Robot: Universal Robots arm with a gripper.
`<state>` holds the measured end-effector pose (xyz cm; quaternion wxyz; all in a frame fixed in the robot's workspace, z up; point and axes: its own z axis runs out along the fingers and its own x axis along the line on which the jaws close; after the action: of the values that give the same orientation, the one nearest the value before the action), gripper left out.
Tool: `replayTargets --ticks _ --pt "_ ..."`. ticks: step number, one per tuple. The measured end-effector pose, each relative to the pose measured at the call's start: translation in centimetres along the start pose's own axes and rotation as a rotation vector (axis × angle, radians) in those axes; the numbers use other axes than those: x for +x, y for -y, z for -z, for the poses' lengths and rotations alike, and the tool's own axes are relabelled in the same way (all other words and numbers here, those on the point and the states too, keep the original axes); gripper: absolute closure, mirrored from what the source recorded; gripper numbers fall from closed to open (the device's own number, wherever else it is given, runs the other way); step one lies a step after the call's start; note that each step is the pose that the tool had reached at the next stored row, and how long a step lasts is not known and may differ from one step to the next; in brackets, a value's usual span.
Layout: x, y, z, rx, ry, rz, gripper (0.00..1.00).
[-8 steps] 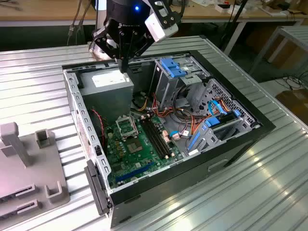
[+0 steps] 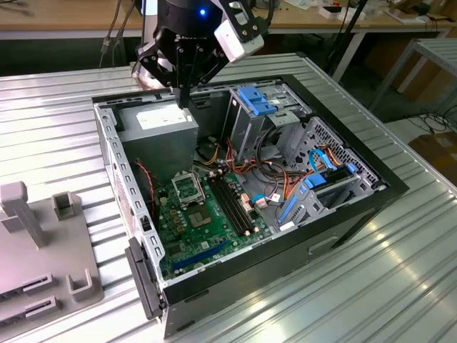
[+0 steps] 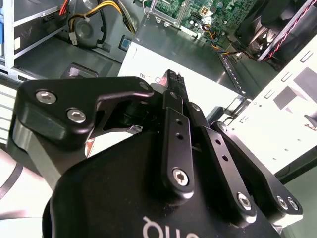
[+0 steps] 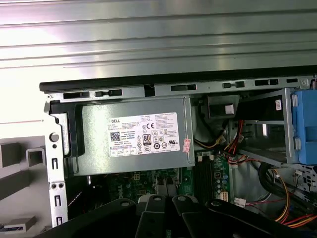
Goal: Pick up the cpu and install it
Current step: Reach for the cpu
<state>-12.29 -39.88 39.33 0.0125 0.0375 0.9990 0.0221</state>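
Place: a robotics lab or workshop, as I see it.
Signs: my ribbed metal table (image 2: 400, 286), an opened computer case (image 2: 285, 250), wooden workbenches (image 2: 64, 18) behind.

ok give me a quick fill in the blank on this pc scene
The gripper hangs above the grey ____ inside the computer case.
The drive brackets in the case are coloured ____.
The case rests on a ribbed metal ____.
Missing: power supply; blue; table.
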Motion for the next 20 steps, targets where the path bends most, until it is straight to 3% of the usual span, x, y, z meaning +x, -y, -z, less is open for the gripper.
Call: replayTargets --ticks 20 --pt "0.89 0.07 0.02 0.0000 0.0000 0.000 0.89"
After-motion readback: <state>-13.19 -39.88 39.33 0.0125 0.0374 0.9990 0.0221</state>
